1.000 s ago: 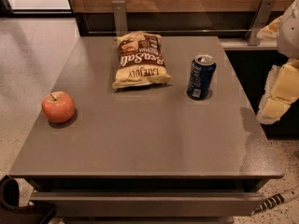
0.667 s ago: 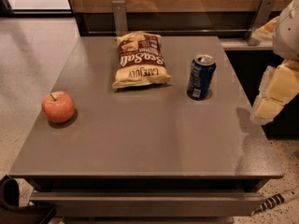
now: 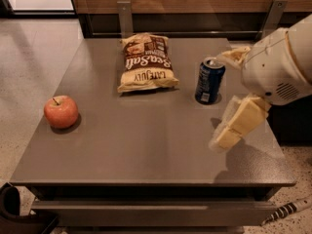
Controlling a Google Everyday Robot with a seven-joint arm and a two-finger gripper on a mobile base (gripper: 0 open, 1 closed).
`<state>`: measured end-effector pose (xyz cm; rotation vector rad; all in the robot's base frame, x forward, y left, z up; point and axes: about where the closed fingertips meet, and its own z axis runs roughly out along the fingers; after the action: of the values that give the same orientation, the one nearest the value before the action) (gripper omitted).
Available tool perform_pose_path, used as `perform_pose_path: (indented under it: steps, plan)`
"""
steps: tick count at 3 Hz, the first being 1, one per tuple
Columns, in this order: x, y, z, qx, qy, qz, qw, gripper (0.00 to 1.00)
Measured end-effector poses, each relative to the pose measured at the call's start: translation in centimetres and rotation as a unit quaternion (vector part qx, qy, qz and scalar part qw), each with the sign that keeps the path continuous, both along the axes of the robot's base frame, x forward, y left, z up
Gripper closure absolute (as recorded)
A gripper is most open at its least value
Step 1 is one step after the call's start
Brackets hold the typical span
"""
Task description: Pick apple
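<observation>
The apple (image 3: 61, 111) is round and red-orange with a short brown stem. It stands on the grey table (image 3: 146, 145) near its left edge. My gripper (image 3: 222, 139) is cream-coloured and hangs over the right part of the table, in front of and slightly right of the blue can (image 3: 209, 81). It is far to the right of the apple and holds nothing that I can see. The white arm housing (image 3: 275, 65) sits above it at the right edge of the view.
A chip bag (image 3: 146, 62) lies at the back middle of the table. The blue can stands upright right of it. A wooden wall with metal brackets (image 3: 125, 16) runs behind the table. The floor lies to the left.
The arm and gripper have swung in from the right edge and now reach over the table near the can. The apple, bag and can have not moved.
</observation>
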<state>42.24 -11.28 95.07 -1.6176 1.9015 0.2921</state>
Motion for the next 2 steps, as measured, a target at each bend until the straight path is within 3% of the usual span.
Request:
perform_pose_path:
  steps: [1,2]
  plan:
    - [0.2,5.5,-3.0,0.119,0.000,0.033,0.9924,0.00]
    - [1.8,10.6,-4.4,0.220,0.002,0.034,0.9749,0.00]
